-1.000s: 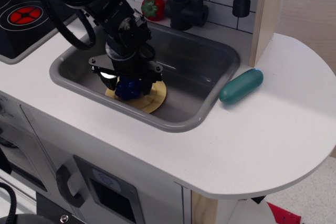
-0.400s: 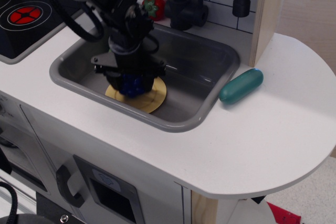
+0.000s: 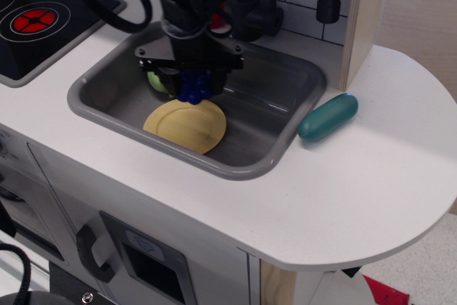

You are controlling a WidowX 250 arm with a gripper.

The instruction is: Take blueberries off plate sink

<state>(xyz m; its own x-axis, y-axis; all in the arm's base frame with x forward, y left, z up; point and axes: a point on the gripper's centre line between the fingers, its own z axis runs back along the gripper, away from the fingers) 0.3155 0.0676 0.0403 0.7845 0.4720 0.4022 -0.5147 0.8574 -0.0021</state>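
The dark-blue blueberries (image 3: 193, 87) hang in my gripper (image 3: 191, 82), which is shut on them and holds them above the back rim of the yellow plate (image 3: 186, 125). The plate lies flat and bare on the floor of the grey sink (image 3: 285, 116), near its front wall. My black arm comes down from the upper left and hides the back left of the basin.
A pale green toy vegetable (image 3: 156, 81) peeks out behind my gripper in the sink. A red toy (image 3: 223, 25) and the black faucet (image 3: 251, 6) stand behind the basin. A teal oblong object (image 3: 328, 117) lies on the white counter to the right. The black stovetop (image 3: 36, 23) is at left.
My gripper has risen and moved back and to the right with the blueberries, lifting them off the plate. The plate now lies bare.
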